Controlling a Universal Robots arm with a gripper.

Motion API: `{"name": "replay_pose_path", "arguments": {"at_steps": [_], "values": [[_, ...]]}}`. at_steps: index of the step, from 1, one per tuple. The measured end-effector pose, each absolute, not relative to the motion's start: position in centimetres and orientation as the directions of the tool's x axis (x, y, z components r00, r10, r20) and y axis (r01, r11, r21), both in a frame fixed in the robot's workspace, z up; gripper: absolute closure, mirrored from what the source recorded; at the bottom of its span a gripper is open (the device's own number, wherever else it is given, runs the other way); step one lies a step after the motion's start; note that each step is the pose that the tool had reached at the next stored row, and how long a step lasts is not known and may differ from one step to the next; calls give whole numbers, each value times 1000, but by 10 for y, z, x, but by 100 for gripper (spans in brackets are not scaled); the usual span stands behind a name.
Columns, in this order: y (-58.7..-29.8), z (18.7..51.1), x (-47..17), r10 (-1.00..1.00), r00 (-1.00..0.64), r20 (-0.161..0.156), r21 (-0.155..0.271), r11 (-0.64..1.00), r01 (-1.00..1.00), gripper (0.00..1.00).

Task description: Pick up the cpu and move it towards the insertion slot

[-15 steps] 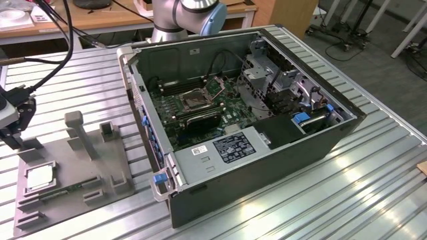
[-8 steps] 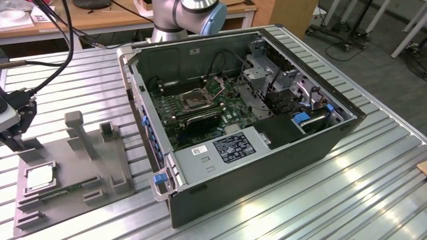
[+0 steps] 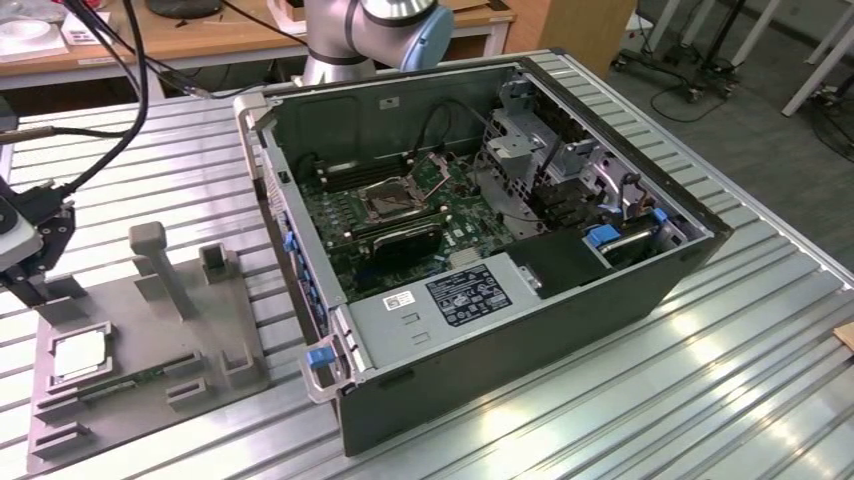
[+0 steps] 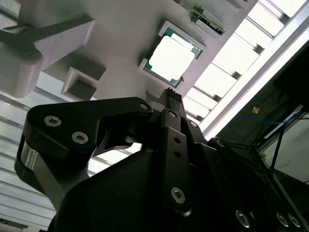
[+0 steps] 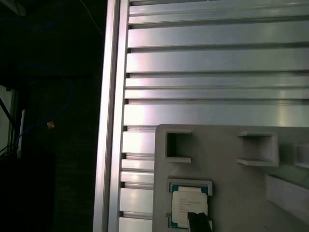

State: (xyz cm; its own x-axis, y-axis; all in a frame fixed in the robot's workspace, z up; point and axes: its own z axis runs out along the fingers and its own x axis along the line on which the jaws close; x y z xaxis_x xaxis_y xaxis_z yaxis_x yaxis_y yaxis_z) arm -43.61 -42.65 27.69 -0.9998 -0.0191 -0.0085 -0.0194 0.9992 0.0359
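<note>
The cpu (image 3: 78,357), a flat square chip with a silvery top, lies in a square pocket of the grey plastic tray (image 3: 147,340) at the exterior view's left. Both wrist views show it in that pocket, cpu (image 4: 172,58) and cpu (image 5: 189,205). My gripper (image 3: 30,295) hangs above the tray's far end, a short way from the chip and holding nothing. Its dark tip (image 4: 170,93) points toward the chip and overlaps the chip's edge in the first wrist view, gripper (image 5: 199,221). The insertion slot (image 3: 391,200) sits on the green motherboard inside the open computer case.
The open computer case (image 3: 534,330) stands mid-table with its walls raised around the motherboard. Upright grey posts (image 3: 154,265) rise from the tray. A green memory stick (image 3: 127,382) lies in the tray near the chip. The slatted metal table (image 3: 694,380) ends close beside the tray.
</note>
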Motion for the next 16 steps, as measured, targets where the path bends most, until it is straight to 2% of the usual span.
{"name": "replay_pose_path", "arguments": {"at_steps": [16], "values": [[-437,260,-436,-19,-1000,-9,36,999,-19,90]]}}
